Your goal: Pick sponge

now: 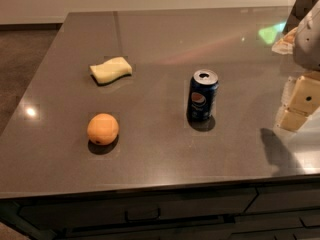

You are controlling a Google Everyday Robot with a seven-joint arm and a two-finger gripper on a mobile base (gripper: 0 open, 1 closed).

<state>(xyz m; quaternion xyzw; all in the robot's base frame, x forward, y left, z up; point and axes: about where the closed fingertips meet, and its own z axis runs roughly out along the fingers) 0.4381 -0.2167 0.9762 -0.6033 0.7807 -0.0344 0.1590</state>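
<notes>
The sponge [111, 70] is a pale yellow flat block with wavy sides, lying on the dark grey counter [150, 149] at the middle left. My gripper [300, 101] is at the right edge of the view, above the counter's right side, well to the right of the sponge and apart from it. The blue can stands between the gripper and the sponge. Nothing shows between the gripper's pale blocks.
A blue soda can [202, 95] stands upright right of centre. A round orange fruit [103, 129] sits near the front left. Drawers [142, 214] run under the counter's front edge.
</notes>
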